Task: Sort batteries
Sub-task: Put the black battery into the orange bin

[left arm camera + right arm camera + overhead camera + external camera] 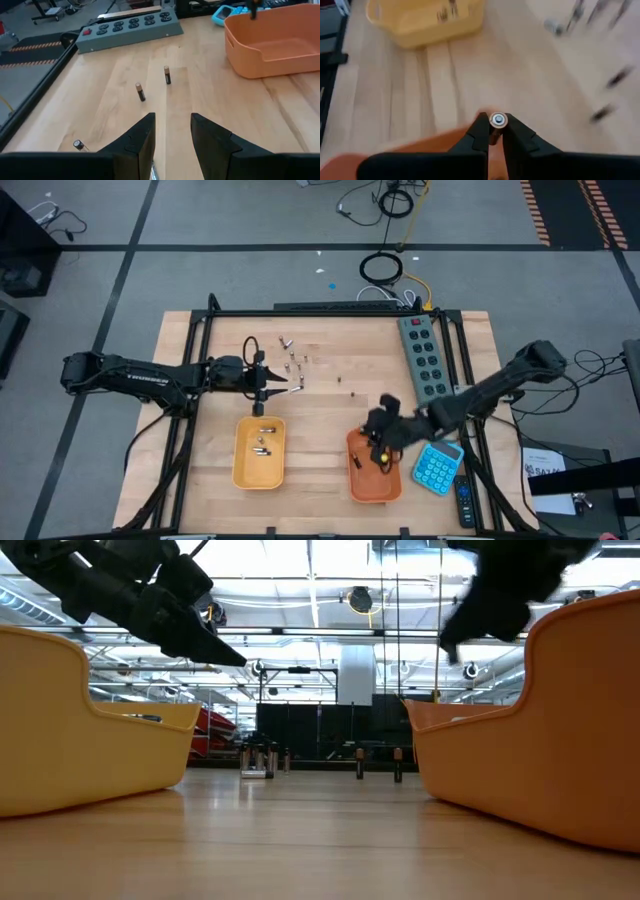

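Note:
Loose batteries point(291, 362) lie on the wooden table at the far middle, and two more point(167, 75) lie apart toward the right. Some batteries point(264, 444) lie in the yellow tray point(240, 465). My left gripper point(268, 387) hovers open just beyond that tray's far rim, and bare wood shows between its fingers point(145, 135). My right gripper point(379, 446) hangs over the orange tray point(372, 485), shut on a battery point(498, 119). My right gripper pinches a small battery between its two fingertips point(481, 127). The battery's round silvery end point(498, 119) shows at the tips and its brownish body point(493, 136) runs back between them. The fingers slant downward. The battery is lifted clear above the orange tray.
A grey power strip point(422, 355) lies at the far right of the table. A blue calculator point(437, 468) sits right of the orange tray, with a dark remote point(463, 500) beside it. Bare wood lies between the two trays point(320, 830).

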Tool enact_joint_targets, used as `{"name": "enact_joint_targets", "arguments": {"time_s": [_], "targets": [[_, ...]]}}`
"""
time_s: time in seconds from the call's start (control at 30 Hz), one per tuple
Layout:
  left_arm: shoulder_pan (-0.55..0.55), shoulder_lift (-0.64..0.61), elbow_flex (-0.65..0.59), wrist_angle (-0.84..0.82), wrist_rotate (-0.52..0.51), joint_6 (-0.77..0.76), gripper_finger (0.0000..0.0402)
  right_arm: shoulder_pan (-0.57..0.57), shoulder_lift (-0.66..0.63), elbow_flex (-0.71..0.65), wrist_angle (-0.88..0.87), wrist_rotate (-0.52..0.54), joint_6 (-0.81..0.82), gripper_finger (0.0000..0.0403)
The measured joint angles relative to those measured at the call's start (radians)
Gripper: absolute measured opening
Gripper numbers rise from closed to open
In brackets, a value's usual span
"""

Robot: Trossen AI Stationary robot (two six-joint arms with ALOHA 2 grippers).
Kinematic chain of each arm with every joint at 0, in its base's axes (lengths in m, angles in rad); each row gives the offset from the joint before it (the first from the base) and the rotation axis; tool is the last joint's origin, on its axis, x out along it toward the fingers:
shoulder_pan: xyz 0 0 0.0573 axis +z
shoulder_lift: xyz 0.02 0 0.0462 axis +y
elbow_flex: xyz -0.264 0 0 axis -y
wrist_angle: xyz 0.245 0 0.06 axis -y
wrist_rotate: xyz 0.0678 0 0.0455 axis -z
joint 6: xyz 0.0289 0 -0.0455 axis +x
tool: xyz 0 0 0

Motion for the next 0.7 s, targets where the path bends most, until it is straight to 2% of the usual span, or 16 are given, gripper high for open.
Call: {"name": "enact_joint_targets", "arguments": {"time_s": [0.2, 0.47, 0.7], "targets": [[-0.002, 0.000, 0.000, 0.008, 0.000, -0.029, 0.0134, 0.084, 0.120, 0.000, -0.008, -0.005, 0.226, 0.0014], [-0.002, 0.000, 0.001, 0.007, 0.000, -0.030, 0.0134, 0.087, 0.200, 0.000, -0.013, -0.085, 0.345, 0.0017], [-0.002, 0.000, 0.001, 0.005, 0.000, -0.037, 0.0134, 0.084, 0.213, -0.001, -0.032, -0.106, 0.370, 0.0067]]}}
